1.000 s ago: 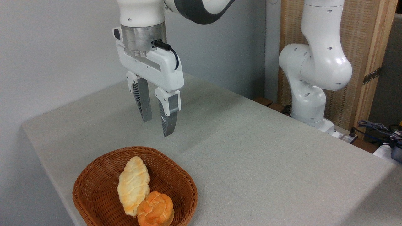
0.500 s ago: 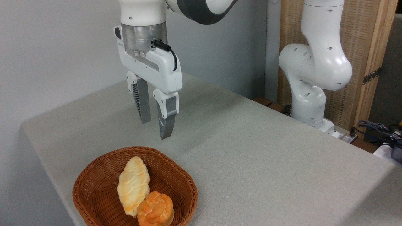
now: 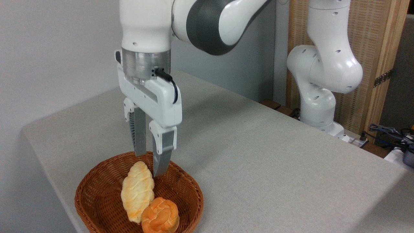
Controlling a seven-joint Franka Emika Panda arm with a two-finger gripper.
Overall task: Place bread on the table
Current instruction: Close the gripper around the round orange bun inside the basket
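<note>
the gripper (image 3: pixel 149 163) hangs at centre left of the frame over the far rim of the wicker basket (image 3: pixel 97 181), pointing straight down, fingers spread with a wide gap and nothing between them, presumably ready to straddle a piece. the bread (image 3: pixel 160 216), a knotted orange-brown bun, sits in the basket at the bottom edge, touching the pale ridged loaf (image 3: pixel 137 191) beside it. the grey cloth table (image 3: pixel 275 168) to the right offers room for setting it down.
</note>
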